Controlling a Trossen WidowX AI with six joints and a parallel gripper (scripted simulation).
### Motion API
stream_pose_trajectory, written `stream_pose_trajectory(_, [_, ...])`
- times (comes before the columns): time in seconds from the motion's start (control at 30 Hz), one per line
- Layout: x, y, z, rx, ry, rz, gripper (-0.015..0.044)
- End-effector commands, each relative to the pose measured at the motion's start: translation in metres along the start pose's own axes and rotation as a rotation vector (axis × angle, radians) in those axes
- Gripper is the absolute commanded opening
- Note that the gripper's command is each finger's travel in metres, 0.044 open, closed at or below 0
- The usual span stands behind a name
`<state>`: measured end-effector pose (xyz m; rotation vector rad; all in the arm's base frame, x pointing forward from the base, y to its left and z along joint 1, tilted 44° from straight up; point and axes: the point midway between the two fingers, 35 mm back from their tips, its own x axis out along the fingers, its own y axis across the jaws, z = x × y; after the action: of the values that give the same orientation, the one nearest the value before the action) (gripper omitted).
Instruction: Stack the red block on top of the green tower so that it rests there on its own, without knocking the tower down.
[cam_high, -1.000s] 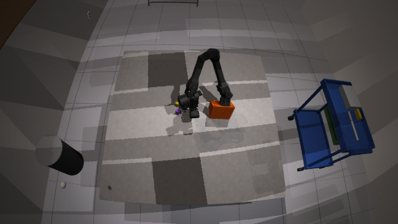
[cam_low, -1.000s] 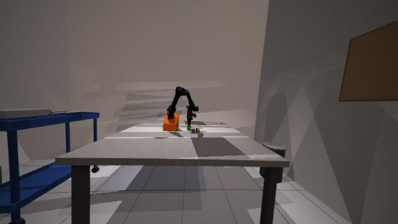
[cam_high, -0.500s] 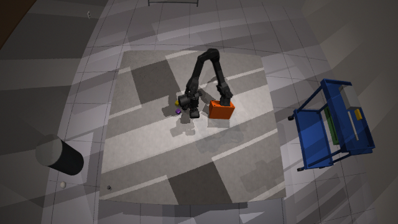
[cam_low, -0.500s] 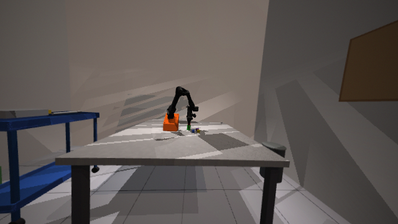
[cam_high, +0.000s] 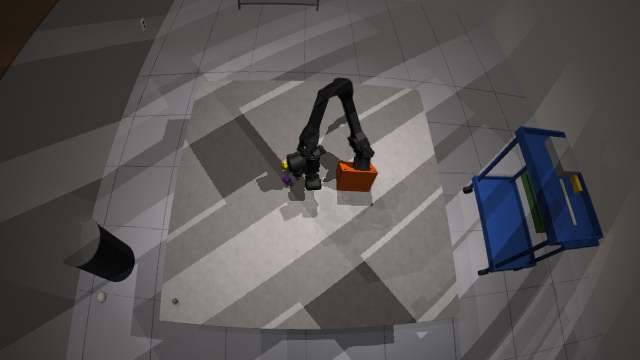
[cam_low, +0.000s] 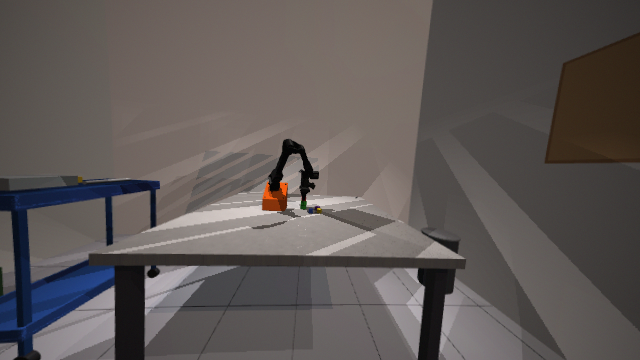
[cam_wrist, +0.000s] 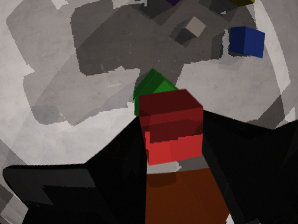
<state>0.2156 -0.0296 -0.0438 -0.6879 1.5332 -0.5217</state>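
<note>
Above the green tower (cam_low: 303, 205) (cam_wrist: 156, 86), gripper (cam_high: 313, 183) (cam_low: 303, 199) (cam_wrist: 166, 117) pinching the red block (cam_wrist: 171, 125), no readable writing.

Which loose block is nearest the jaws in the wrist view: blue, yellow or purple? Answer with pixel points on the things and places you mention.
The blue block (cam_low: 310, 211) (cam_wrist: 246, 42), right of the green tower; yellow and purple sit farther off, cut by the top edge.

Workshop-like room, perhaps a robotics lab

A black robot arm (cam_high: 342, 87) (cam_low: 288, 145) on an orange base (cam_high: 356, 181) (cam_low: 274, 204) stands on a plain table (cam_high: 260, 270) (cam_low: 280, 259). A wheeled blue cart (cam_high: 505, 220) (cam_low: 21, 250), tiled floor (cam_high: 260, 345) (cam_low: 260, 320) and bare walls (cam_low: 270, 75) suggest a workspace.
</note>
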Motion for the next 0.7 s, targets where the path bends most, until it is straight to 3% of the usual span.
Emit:
stream_pose_trajectory(0.0, [0.0004,0.0001,0.0006,0.000,-0.002,0.001,0.0079])
stream_pose_trajectory(0.47, [0.0004,0.0001,0.0006,0.000,-0.002,0.001,0.0440])
stream_pose_trajectory(0.67, [0.0004,0.0001,0.0006,0.000,-0.002,0.001,0.0440])
